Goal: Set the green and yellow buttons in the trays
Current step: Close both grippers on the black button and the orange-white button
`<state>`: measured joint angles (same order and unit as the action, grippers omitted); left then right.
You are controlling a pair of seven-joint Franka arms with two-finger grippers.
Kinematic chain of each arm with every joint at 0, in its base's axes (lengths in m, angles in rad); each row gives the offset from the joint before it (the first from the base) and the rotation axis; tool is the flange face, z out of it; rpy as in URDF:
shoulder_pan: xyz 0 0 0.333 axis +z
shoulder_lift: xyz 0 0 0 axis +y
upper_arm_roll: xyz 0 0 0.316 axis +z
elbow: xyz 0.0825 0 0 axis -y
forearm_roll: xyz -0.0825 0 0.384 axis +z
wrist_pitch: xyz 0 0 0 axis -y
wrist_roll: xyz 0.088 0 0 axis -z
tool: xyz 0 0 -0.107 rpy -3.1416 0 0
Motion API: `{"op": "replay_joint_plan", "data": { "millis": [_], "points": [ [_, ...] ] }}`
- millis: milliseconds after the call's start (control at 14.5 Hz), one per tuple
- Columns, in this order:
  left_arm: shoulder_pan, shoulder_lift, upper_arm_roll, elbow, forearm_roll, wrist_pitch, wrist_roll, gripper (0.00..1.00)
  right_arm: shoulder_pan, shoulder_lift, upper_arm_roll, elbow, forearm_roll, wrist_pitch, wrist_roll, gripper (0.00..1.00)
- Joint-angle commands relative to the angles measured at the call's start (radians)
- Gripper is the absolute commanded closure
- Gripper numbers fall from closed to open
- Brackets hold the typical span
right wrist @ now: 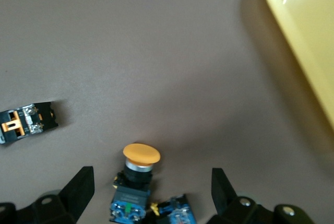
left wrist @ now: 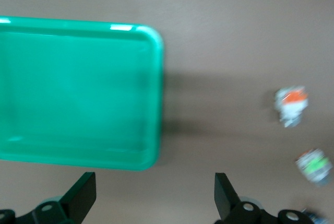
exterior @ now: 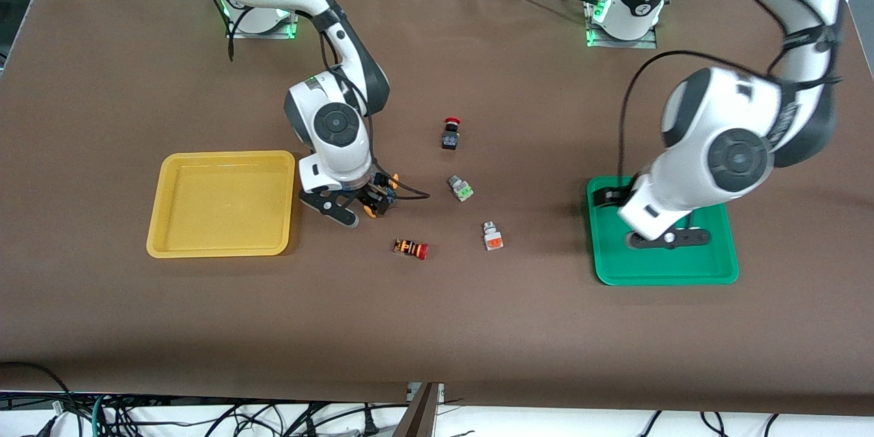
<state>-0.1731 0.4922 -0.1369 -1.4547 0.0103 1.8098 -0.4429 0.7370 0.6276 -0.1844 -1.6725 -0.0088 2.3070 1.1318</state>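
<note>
One small, stiff, light yellow button (right wrist: 140,174) lay between the right gripper's (right wrist: 148,192) spread fingers, best pinched across its black body; left gripper (left wrist: 155,198) spread over the green tray (exterior: 608,273).

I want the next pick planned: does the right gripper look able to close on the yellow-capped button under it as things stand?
Probably yes. The right gripper hangs open over the yellow-capped button, one finger on each side. A second black-bodied part lies right against the button's body, so it may get nudged or pinched too.
</note>
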Motion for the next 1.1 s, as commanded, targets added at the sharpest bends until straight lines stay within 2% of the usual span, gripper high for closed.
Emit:
{"op": "replay_joint_plan", "data": {
  "millis": [0,413,619,757,894,1032],
  "points": [
    [-0.058,0.083,0.008,0.048,-0.099,0.124,-0.156,0.0,0.01,0.046,-0.013,0.019,0.058,0.052,0.112,0.01],
    [-0.216,0.229,0.013,0.043,-0.102,0.402,-0.511,0.0,0.018,0.105,-0.015,0.019,0.115,0.205,0.125,0.01],
    [-0.244,0.262,0.022,0.024,-0.09,0.447,-0.577,0.0,0.022,0.13,-0.015,0.019,0.115,0.238,0.125,0.01],
    [-0.244,0.296,0.019,0.025,0.026,0.462,-0.559,0.0,0.025,0.148,-0.015,0.019,0.118,0.253,0.126,0.02],
    [-0.247,0.328,0.016,0.031,0.063,0.503,-0.556,0.0,0.025,0.149,-0.015,0.019,0.116,0.253,0.103,0.11],
    [-0.25,0.344,0.014,0.03,0.068,0.522,-0.553,0.0,0.024,0.149,-0.013,0.019,0.118,0.252,0.1,0.33]
  ]
}}
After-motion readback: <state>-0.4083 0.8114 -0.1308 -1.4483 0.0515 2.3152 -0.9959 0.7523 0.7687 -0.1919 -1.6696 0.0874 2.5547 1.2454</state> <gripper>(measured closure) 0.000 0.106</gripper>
